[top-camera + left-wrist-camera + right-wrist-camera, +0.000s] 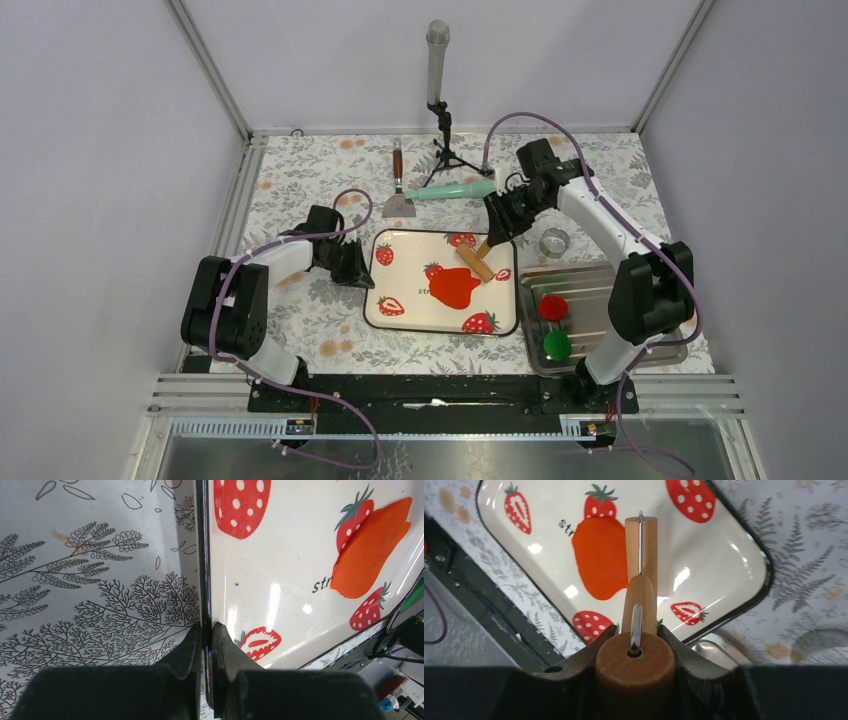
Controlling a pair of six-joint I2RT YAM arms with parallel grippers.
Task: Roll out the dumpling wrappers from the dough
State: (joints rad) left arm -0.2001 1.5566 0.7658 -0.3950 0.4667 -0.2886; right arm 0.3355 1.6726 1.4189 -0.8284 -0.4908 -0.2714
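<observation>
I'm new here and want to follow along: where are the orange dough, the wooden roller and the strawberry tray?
orange dough [455, 288], top view, middle of the flat sheet.
wooden roller [475, 264], top view, middle of its barrel.
strawberry tray [405, 275], top view, bare white floor.

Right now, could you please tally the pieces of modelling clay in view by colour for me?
Orange-red flat clay sheet, on the strawberry-print tray: 1
Crimson round clay disc, in the metal tray: 1
Green round clay disc, in the same metal tray: 1
Total: 3
</observation>
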